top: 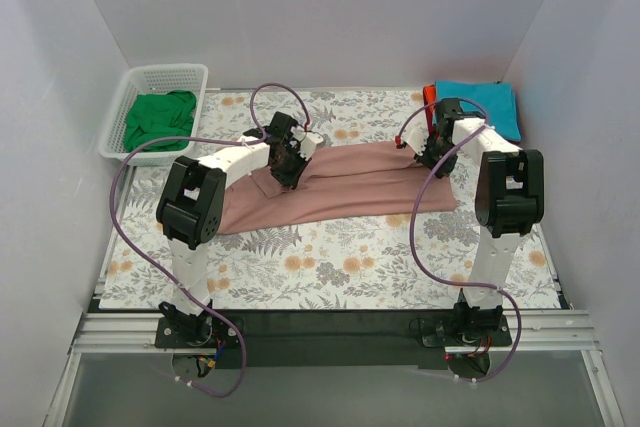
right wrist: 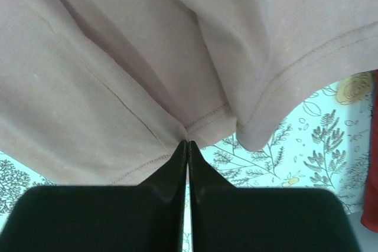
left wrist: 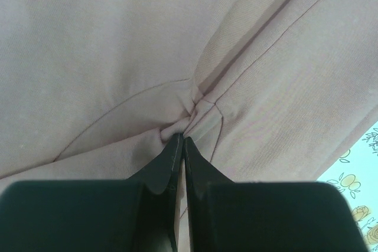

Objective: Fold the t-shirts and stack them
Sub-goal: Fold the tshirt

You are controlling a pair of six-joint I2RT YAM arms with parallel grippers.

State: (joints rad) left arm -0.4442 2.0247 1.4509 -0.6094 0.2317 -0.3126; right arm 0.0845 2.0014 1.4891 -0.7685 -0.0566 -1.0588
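We see the dusty-pink t-shirt lying as a long, loosely folded band across the middle of the floral table cloth, running from the left arm toward the right arm. The left gripper sits over the band's upper edge, left of centre; in its wrist view the 2 fingers are pressed together with a bunched tuck of pink fabric caught at their tips. The right gripper is at the shirt's far right end, and its wrist view shows the jaws closed on a stitched hem of the same shirt, cloth draping away on both sides. At the back right corner a folded teal t-shirt rests on a red-orange one. At the back left, a green t-shirt lies crumpled inside the white mesh basket.
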